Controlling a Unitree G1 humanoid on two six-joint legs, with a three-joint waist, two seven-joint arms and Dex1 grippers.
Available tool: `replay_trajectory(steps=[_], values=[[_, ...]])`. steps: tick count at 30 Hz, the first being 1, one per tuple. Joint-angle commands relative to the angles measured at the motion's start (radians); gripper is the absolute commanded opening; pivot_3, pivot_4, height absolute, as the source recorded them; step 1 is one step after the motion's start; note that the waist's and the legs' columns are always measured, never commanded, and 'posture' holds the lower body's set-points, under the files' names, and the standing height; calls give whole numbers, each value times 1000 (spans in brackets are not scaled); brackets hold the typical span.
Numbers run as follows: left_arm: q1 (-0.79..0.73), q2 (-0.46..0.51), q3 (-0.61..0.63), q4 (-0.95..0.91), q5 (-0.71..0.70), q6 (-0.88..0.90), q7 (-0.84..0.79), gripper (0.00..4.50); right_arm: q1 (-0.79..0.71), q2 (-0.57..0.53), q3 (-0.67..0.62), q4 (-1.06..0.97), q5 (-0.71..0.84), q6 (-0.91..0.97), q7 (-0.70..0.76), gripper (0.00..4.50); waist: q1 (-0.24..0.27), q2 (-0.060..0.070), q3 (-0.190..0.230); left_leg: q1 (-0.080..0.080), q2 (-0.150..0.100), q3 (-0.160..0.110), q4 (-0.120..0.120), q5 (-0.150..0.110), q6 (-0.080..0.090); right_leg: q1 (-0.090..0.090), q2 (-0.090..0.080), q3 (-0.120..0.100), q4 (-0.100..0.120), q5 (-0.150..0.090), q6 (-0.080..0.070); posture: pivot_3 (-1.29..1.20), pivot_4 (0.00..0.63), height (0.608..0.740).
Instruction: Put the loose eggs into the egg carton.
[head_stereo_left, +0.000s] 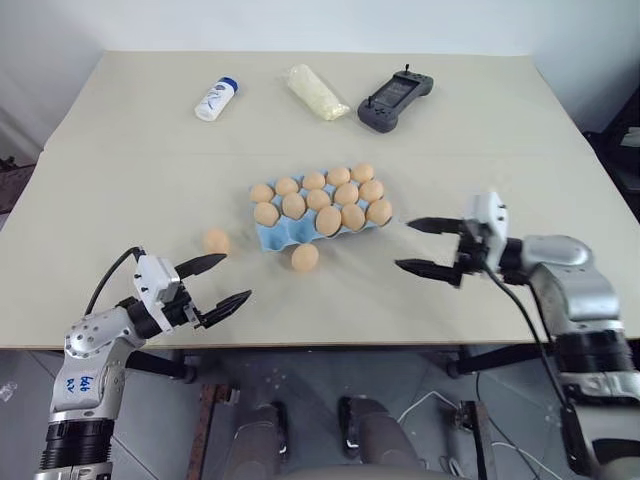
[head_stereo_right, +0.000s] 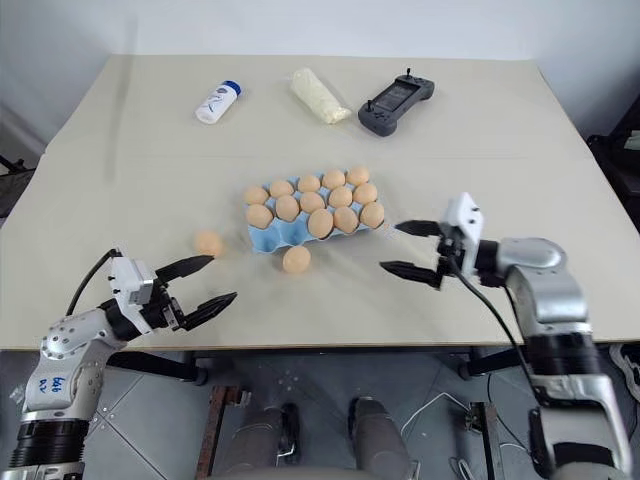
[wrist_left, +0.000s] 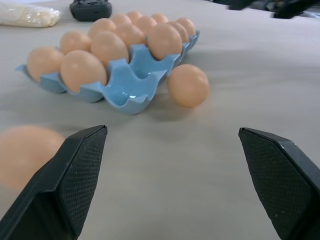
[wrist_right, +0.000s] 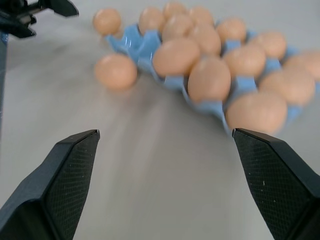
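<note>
Carton sits mid desk, long axis running slightly uphill toward the robot's right, 13 eggs seated by my count, and the empty cups are at its near-left corner afaict. Two loose eggs left: one just off the carton's near edge, right below those empty cups, the other further out to the carton's left, near but not touching.

Left pincer is wide open, nothing in it, hovering off the carton's near-left, tips pointing toward the carton. Far-left egg is just ahead of it and a bit to its outer side. In the left wrist view it's half hidden behind one finger, so not lined up yet imo. Near egg lies straight ahead between the jaws but further off.

Right pincer also wide open and empty, off the carton's right end, pointing back at it. Both loose eggs are on the opposite side from it, so left arm is clearly nearer.

Eggs' long axes: can't rly tell, they look near round from here
</note>
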Motion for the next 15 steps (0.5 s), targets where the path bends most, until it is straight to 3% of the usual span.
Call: replay_trajectory(steps=[1,9,15], values=[[18,6,34,1,-14,-24,6,4500,55,-55,-57,-45,32,7,22,4452,1,0,0,0,0,0,0,0,0,0,0,0,0,0,0,0,150,740],[50,-6,40,-19,-17,-29,15,4500,119,-58,-74,-107,51,26,-12,4452,1,0,0,1,0,0,0,0,0,1,0,0,0,0,-1,0,150,740],[53,-23,8,-161,-13,20,91,4500,107,-32,-79,-130,107,34,5,4452,3,0,0,0,0,0,0,-1,-1,1,-1,0,-1,0,-1,0,150,740]])
